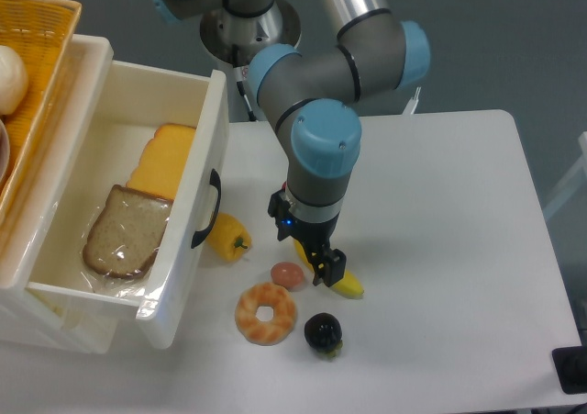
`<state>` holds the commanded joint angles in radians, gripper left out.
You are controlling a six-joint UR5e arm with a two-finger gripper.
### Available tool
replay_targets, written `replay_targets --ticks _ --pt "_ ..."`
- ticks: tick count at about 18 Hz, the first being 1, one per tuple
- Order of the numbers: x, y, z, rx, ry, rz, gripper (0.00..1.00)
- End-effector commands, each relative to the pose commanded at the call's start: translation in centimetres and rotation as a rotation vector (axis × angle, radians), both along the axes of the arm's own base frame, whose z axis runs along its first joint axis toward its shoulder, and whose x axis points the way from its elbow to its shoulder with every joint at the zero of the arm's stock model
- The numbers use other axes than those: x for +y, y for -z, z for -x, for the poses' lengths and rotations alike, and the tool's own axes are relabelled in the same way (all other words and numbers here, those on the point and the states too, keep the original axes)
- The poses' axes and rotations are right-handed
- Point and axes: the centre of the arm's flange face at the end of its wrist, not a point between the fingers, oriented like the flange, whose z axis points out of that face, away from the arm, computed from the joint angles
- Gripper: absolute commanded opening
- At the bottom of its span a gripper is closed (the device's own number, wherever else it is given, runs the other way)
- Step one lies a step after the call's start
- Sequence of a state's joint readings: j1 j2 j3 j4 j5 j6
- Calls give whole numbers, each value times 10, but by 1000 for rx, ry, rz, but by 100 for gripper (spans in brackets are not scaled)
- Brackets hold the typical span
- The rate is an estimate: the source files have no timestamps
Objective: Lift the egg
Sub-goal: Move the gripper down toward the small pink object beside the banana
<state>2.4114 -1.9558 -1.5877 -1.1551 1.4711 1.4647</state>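
On the white table [440, 212] there are 6 loose food items: 1 pinkish egg [286, 274], 1 glazed ring doughnut [266, 313], 1 dark round fruit [323, 332], 1 banana [347, 285] partly hidden behind the arm, 1 yellow pepper [227, 237], and 1 red item mostly hidden behind the arm. The 1 open white drawer [206, 148] holds 1 slice of wrapped brown bread [127, 231] and 2 overlapping slices of yellow cheese [163, 162]. 1 wicker basket [41, 38] holds 1 white ball [11, 79], and 1 robot arm [316, 148] with 1 gripper [306, 254] is present.

- I see a white tabletop [459, 249] with rounded corners, evenly lit.
- Grey-blue floor [514, 47] lies beyond its far edge.
- A white open drawer [206, 139] and a wicker basket [41, 28] sit at left.
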Motion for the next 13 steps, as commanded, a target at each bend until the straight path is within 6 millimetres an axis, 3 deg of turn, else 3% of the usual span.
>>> replay_targets --ticks 13 --pt "10 73 -2 -64 171 86 100"
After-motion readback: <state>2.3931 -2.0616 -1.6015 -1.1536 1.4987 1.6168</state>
